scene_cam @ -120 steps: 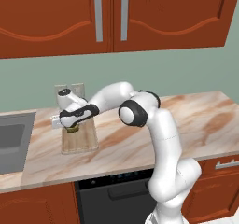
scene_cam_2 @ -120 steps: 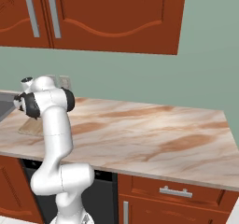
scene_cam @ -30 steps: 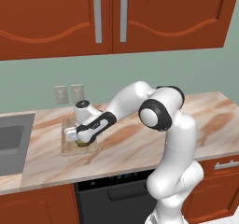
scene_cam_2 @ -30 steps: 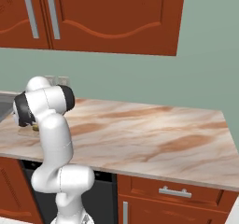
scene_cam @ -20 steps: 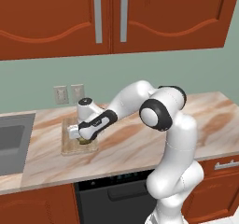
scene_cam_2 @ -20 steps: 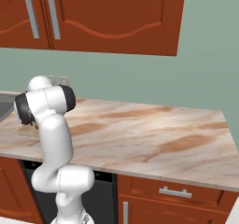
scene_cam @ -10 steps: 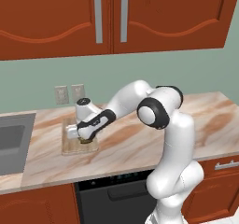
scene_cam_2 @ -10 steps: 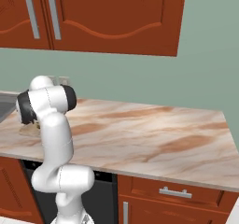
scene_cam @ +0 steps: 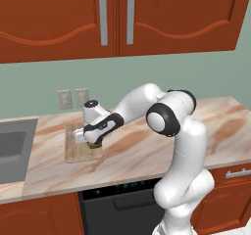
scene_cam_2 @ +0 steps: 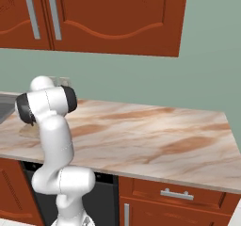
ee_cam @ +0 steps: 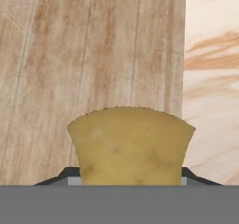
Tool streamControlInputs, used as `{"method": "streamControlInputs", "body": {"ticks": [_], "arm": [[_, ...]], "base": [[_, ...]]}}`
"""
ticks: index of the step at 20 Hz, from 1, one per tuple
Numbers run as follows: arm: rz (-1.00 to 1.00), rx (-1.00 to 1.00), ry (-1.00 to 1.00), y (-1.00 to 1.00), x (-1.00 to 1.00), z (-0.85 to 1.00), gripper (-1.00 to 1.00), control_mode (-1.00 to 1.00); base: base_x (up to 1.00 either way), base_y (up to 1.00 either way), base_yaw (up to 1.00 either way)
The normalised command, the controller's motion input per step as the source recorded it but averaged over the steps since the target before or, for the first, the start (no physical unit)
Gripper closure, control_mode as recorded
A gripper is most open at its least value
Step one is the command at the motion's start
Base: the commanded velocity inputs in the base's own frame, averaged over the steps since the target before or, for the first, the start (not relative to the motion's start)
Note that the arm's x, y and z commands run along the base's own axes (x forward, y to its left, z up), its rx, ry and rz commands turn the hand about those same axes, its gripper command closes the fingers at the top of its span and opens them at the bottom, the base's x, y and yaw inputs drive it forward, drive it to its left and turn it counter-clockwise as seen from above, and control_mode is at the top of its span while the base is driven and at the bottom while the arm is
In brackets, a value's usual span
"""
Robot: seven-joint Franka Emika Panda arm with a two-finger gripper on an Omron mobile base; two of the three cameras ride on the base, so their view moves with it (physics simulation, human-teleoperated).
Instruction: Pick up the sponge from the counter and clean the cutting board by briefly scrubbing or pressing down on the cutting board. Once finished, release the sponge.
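My gripper (scene_cam: 93,143) is low over the right part of the light-tan cutting board (scene_cam: 77,146), which lies on the marbled counter (scene_cam: 142,151) to the right of the sink. In the hand view, the gripper (ee_cam: 129,175) is shut on the mustard-yellow sponge (ee_cam: 130,146), whose far end bulges out past the dark fingertips (ee_cam: 65,174). Beyond the sponge runs the striped grain of the cutting board (ee_cam: 93,55), with its edge and the counter (ee_cam: 210,78) to the right. From the right base view, the arm hides the hand; a sliver of the cutting board (scene_cam_2: 28,131) shows behind it.
A grey sink basin (scene_cam: 12,148) is set into the counter left of the board. Two wall outlets (scene_cam: 72,98) sit on the green wall behind it. Red-brown cabinets (scene_cam: 117,13) hang overhead. The worktop (scene_cam_2: 150,135) stretches far to the right.
Since six seconds ago the hand has come down onto the board with the sponge. Over the last second it has shifted slightly left, then back right across the board.
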Motion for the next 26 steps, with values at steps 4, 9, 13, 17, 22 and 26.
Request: {"method": "streamControlInputs", "body": {"ticks": [4, 9, 13, 17, 22, 26], "arm": [[0.00, 0.00, -0.01, -0.56, -0.06, 0.00, 1.00, -1.00], [0.00, 0.00, 0.00, -0.68, -0.19, 0.00, 1.00, -1.00], [0.00, 0.00, 0.00, -0.73, -0.22, 0.00, 1.00, -1.00], [0.00, 0.00, 0.00, -0.81, -0.22, 0.00, 1.00, -1.00], [0.00, 0.00, 0.00, -0.72, -0.15, 0.00, 1.00, -1.00], [0.00, 0.00, 0.00, -0.46, -0.05, -0.01, 1.00, -1.00]], "base": [[0.00, 0.00, 0.00], [0.00, 0.00, 0.00], [0.00, 0.00, 0.00], [0.00, 0.00, 0.00], [0.00, 0.00, 0.00], [0.00, 0.00, 0.00]]}}
